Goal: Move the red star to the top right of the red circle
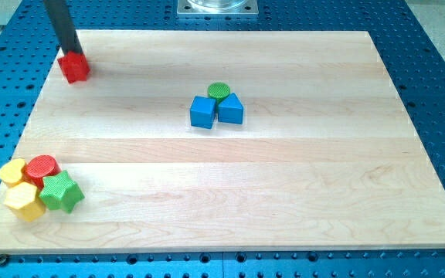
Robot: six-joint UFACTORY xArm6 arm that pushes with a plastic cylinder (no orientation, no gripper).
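Note:
The red star (74, 68) lies near the board's top left corner. My tip (73, 52) touches the star's top edge, with the dark rod rising up and to the left out of view. The red circle (42, 167) lies far below, near the bottom left corner, packed in a cluster with a green star (61, 192) at its lower right, a yellow block (11, 171) at its left and a yellow hexagon (24, 201) below it.
A green circle (219, 91), a blue cube (202, 112) and a blue triangular block (231, 109) sit together near the board's middle. The wooden board (284, 177) lies on a blue perforated table. A metal mount (218, 7) is at the view's top.

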